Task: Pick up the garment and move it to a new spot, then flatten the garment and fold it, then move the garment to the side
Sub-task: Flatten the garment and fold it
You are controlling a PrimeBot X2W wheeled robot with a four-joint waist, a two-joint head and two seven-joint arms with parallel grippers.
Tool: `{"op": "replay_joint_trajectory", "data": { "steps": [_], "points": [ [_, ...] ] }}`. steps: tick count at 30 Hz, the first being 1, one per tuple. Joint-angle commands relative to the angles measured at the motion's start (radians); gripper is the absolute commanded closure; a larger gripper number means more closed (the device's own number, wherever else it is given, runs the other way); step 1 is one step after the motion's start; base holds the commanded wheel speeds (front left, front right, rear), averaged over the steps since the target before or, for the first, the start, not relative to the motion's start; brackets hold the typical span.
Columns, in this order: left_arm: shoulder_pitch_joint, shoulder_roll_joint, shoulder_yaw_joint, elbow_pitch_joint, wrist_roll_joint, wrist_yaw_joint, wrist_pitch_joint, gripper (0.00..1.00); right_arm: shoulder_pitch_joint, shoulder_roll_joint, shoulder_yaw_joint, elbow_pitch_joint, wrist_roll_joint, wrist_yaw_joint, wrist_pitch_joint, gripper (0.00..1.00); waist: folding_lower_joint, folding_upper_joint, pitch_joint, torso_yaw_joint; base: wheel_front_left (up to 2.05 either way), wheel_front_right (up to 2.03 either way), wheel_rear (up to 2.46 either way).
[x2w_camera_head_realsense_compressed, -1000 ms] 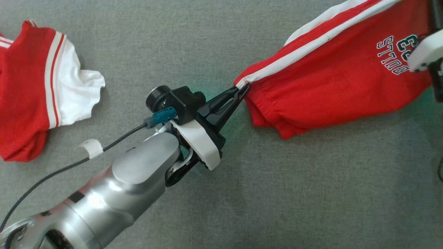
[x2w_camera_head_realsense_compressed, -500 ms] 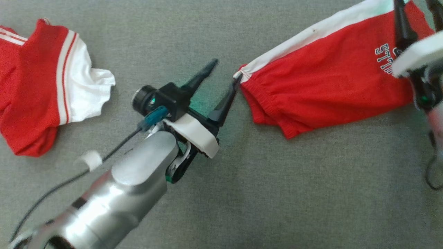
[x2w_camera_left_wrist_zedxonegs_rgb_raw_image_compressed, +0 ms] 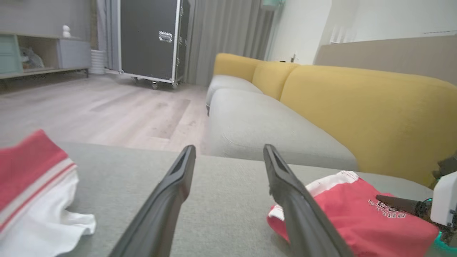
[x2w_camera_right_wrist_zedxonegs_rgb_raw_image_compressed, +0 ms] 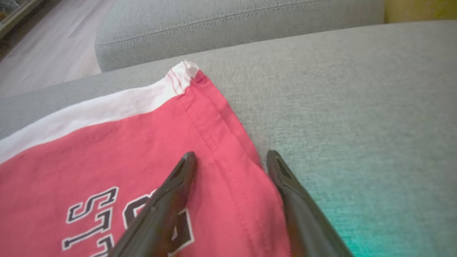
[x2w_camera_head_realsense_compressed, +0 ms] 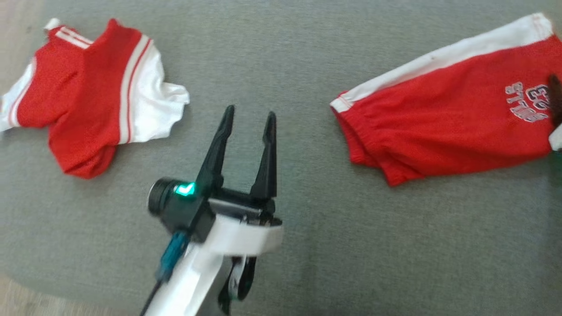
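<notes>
The garment (x2w_camera_head_realsense_compressed: 439,131) is a pair of red shorts with a white side stripe and printed lettering. It lies spread on the grey cushion at the right of the head view. My left gripper (x2w_camera_head_realsense_compressed: 250,113) is open and holds nothing. It hovers over bare cushion well left of the garment's waistband corner (x2w_camera_head_realsense_compressed: 340,104). In the left wrist view the left gripper (x2w_camera_left_wrist_zedxonegs_rgb_raw_image_compressed: 229,148) points past the garment (x2w_camera_left_wrist_zedxonegs_rgb_raw_image_compressed: 357,217). My right gripper (x2w_camera_right_wrist_zedxonegs_rgb_raw_image_compressed: 231,154) is open just above the garment's hem (x2w_camera_right_wrist_zedxonegs_rgb_raw_image_compressed: 221,150), beside the lettering. One of its dark fingers (x2w_camera_head_realsense_compressed: 555,94) shows at the right edge of the head view.
A second red and white garment (x2w_camera_head_realsense_compressed: 92,96) lies crumpled at the far left of the grey cushion (x2w_camera_head_realsense_compressed: 307,245). The yellow sofa back (x2w_camera_left_wrist_zedxonegs_rgb_raw_image_compressed: 357,107) rises beyond the seat. Wooden floor and a black wheeled case (x2w_camera_left_wrist_zedxonegs_rgb_raw_image_compressed: 150,35) lie past the cushion's edge.
Both grippers have opened and let go of the shorts, which now lie flat. The left gripper has drawn back from the waistband corner. The head camera has shifted too.
</notes>
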Motion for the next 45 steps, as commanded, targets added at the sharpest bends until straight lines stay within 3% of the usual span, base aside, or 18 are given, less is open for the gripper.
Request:
{"op": "replay_joint_trajectory", "data": {
  "steps": [1,2,3,4,5,11,22,30,38,45],
  "points": [
    [0.014,-0.001,0.046,-0.058,0.032,0.008,-0.005,0.0,0.025,-0.03,0.013,-0.005,0.023,-0.001,0.022,0.0,0.0002,-0.0001,-0.004,0.017,0.0,0.0,0.0],
    [0.038,-0.004,0.055,-0.077,0.055,0.012,-0.005,0.0,0.028,-0.033,0.013,0.0,0.04,-0.001,0.04,0.07,0.0002,-0.0001,-0.007,0.025,0.0,0.0,0.0],
    [0.061,-0.008,0.065,-0.092,0.073,0.014,-0.005,0.0,0.031,-0.034,0.01,0.006,0.059,-0.001,0.057,0.55,0.0002,-0.0001,-0.011,0.031,0.0,0.0,0.0],
    [0.084,-0.012,0.072,-0.102,0.084,0.014,-0.005,0.0,0.034,-0.035,0.007,0.011,0.078,-0.001,0.068,0.92,0.0002,-0.0001,-0.018,0.036,0.0,0.0,0.0],
    [0.104,-0.014,0.078,-0.105,0.096,0.013,-0.005,0.0,0.039,-0.034,0.004,0.017,0.096,-0.001,0.079,1.0,0.0002,-0.0001,-0.025,0.038,0.0,0.0,0.0],
    [0.173,-0.019,0.108,-0.085,0.167,0.0,-0.005,0.0,0.072,-0.025,-0.004,0.036,0.162,-0.001,0.063,1.0,0.0002,-0.0001,-0.087,0.013,0.0,0.0,0.0],
    [0.229,-0.024,0.179,-0.065,0.199,-0.034,-0.005,0.0,0.205,-0.072,0.047,0.004,0.166,-0.001,-0.042,1.0,0.0002,-0.0001,-0.2,-0.122,0.0,0.0,0.0],
    [0.248,-0.028,0.195,-0.042,0.194,-0.069,-0.005,0.0,0.2,-0.082,0.052,-0.064,0.127,-0.001,-0.166,1.0,0.0002,-0.0001,-0.226,-0.152,0.0,0.0,0.0],
    [0.262,-0.03,0.206,-0.021,0.191,-0.097,-0.005,0.0,0.172,-0.016,0.105,-0.246,0.052,-0.001,-0.236,1.0,0.0002,-0.0001,-0.254,-0.124,0.0,0.0,0.0],
    [0.282,-0.031,0.215,-0.011,0.187,-0.108,-0.005,0.0,0.247,0.112,0.192,-0.391,-0.007,-0.001,-0.216,1.0,0.0002,-0.0001,-0.286,-0.086,0.0,0.0,0.0]
  ]
}}
